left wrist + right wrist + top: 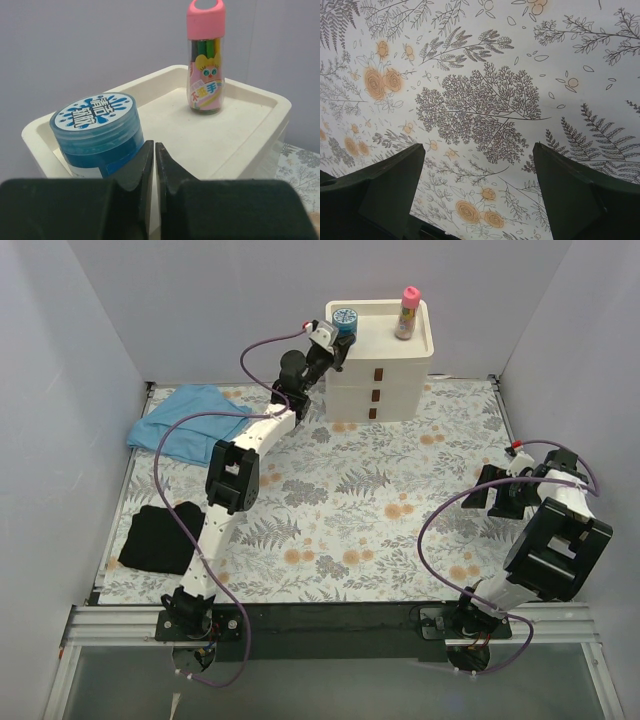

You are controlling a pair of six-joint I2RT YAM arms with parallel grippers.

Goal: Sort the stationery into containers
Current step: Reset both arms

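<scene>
black fingertips of the left gripper (154,145) are pressed together with nothing between them, low against the right side of the round blue tub (97,132); i cannot tell whether they touch it or only sit just beside it. the tub stands upright in the near left corner of the tray top of the cream drawer unit (260,100), so this item looks sorted. the step in hand reads as either nudging the tub inward or leaving it. if nudging, push low on its wall, slowly, toward the middle of the tray, since a high push could tip it over the shallow rim. if leaving, back away along the arm's own line and keep the wrist off the rim.

across the tray, near the far right corner and well apart from the tub, the pink tube (206,60) stands upright. it is tall and narrow and would topple easily, so nothing should sweep that way.

nearer the bases, the right gripper (477,150) hangs wide open and empty above the floral table cover (360,500). a black cloth (160,538) and then the light-blue cloth (185,420) lie at the left, clear of the left arm's path. all three drawers look shut.
</scene>
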